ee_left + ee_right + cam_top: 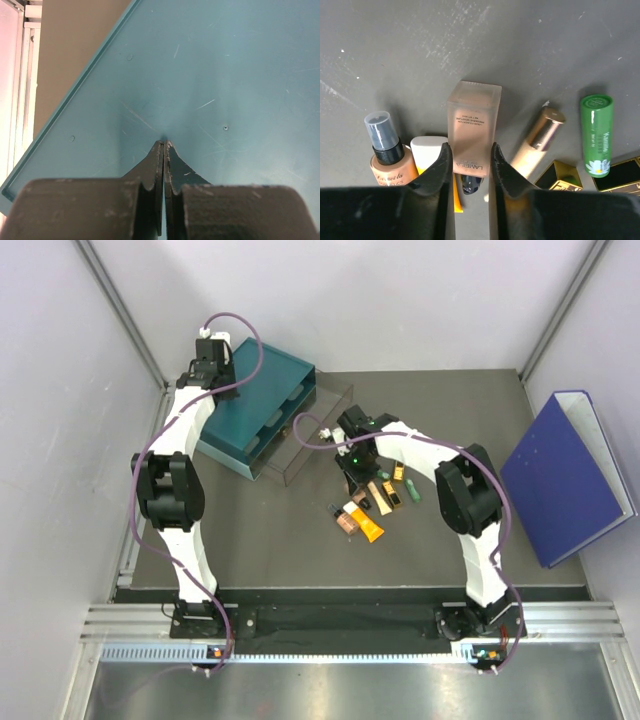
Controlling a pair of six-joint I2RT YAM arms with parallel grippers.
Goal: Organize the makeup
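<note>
Right gripper (470,146): jaws pinch the peach tube (473,117), one finger against each long side near its capped end. The tube lies flat on the table (420,50), with its square end pointing away from the wrist and its dark cap showing between the fingers.

Just outside one finger sits a white-capped orange tube (429,149), partly hidden by that finger, so contact can't be told. Beyond it is a pump bottle (386,150) with a smoky cap.

Outside the other finger lies a gold-capped tube (540,132), angled. Further out are a green stick (596,134) and a black-and-gold case (560,175), the case nearer the wrist.

Left gripper (164,144): jaws pressed together, nothing between them. The tips are at the flat top of the teal drawer box (225,75); can't tell if they touch it.

Top view: all the makeup is clustered at the right jaws, well apart from the left jaws.
</note>
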